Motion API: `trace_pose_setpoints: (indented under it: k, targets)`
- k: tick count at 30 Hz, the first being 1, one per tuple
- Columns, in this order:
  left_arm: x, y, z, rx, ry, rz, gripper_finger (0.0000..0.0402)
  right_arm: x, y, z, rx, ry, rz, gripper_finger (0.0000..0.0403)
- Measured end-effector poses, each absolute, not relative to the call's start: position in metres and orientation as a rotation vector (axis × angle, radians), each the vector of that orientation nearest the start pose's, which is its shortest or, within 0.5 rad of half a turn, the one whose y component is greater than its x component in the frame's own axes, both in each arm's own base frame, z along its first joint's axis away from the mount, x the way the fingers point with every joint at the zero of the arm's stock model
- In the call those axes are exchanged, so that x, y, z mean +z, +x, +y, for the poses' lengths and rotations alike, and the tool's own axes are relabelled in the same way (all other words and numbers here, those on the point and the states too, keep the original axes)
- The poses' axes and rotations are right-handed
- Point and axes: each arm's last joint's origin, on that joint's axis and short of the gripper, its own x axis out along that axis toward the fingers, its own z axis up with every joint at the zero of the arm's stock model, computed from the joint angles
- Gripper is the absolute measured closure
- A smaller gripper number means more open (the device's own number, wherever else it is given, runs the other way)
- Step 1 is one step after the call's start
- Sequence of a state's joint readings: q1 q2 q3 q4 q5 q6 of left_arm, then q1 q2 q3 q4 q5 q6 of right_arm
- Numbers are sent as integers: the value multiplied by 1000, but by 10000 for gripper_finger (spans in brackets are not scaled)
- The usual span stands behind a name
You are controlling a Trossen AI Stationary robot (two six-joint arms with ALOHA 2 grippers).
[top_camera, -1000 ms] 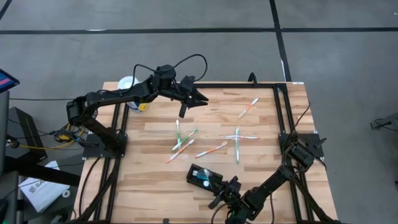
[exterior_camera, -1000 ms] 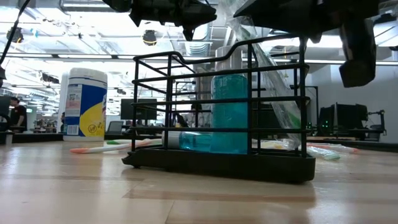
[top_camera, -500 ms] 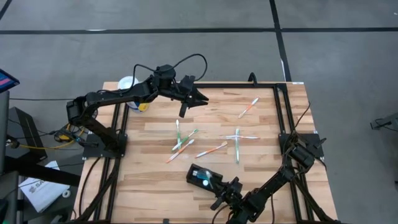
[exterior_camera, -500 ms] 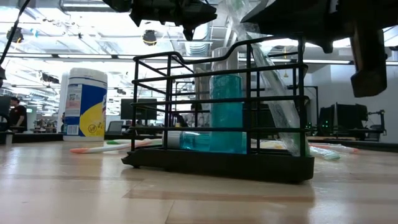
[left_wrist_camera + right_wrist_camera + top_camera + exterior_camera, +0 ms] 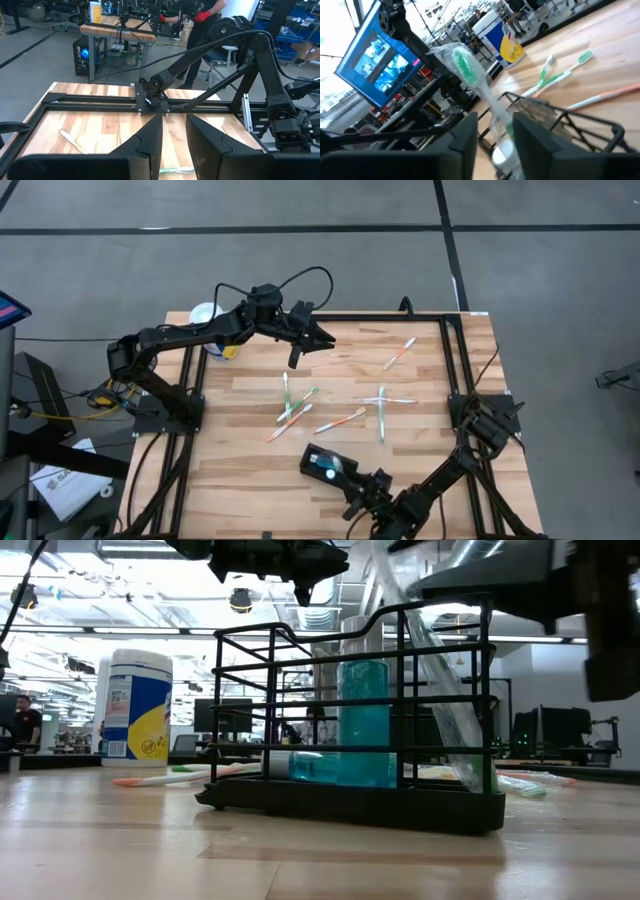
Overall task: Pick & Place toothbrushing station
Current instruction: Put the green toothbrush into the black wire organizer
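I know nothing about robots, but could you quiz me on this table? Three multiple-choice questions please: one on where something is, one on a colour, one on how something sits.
1. Where does the black wire holder stand?
A. at the table's near edge, by the right gripper
B. at the far corner, next to the canister
C. off the table, on the floor

2. What colour is the bottle in the holder?
A. red
B. teal
C. white

3. How does the wrapped toothbrush sit?
A. flat on the table
B. leaning in the holder
C. hanging from the left arm

Answers: 1 A, the high view shows it beside that arm's tip; 2 B, the low view shows teal through the bars; 3 B, it slants up out of the holder.
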State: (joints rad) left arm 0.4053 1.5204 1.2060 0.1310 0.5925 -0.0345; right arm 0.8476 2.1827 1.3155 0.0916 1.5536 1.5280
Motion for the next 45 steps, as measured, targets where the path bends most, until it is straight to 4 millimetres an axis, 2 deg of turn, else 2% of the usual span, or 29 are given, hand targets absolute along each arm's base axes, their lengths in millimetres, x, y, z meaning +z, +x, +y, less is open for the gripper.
trace_pose_setpoints:
  k: [4,7,10,13,17,19,24,28,31,33,37,39,42,45]
  targets:
    - [332,327,123,-184,-122,164,321,130,300,304,-669,740,-260,230]
    - [332,327,123,-184,-122,164,321,148,300,306,-667,739,-263,202]
    - [332,327,121,-192,-126,165,321,185,298,303,-670,721,-260,188]
    - [332,327,119,-222,-141,165,321,238,295,293,-687,660,-245,188]
    - [332,327,118,-255,-182,169,321,310,287,266,-708,549,-203,199]
    - [333,327,117,-260,-185,168,321,338,281,249,-711,498,-181,206]
    - [336,327,112,-275,-199,160,321,386,273,202,-754,403,-160,227]
    - [336,329,105,-299,-194,161,321,412,270,162,-836,348,-163,249]
    - [337,330,102,-309,-189,157,321,423,269,136,-887,354,-181,260]
    - [337,330,102,-309,-183,156,321,424,272,121,-915,356,-185,264]
    - [337,329,105,-304,-183,154,321,402,286,95,-909,372,-118,266]
    - [337,328,107,-316,-184,154,321,386,292,75,-873,433,-11,266]
    - [337,326,110,-330,-185,152,321,361,305,43,-850,449,270,266]
    - [337,325,113,-342,-186,152,321,358,310,17,-873,434,427,266]
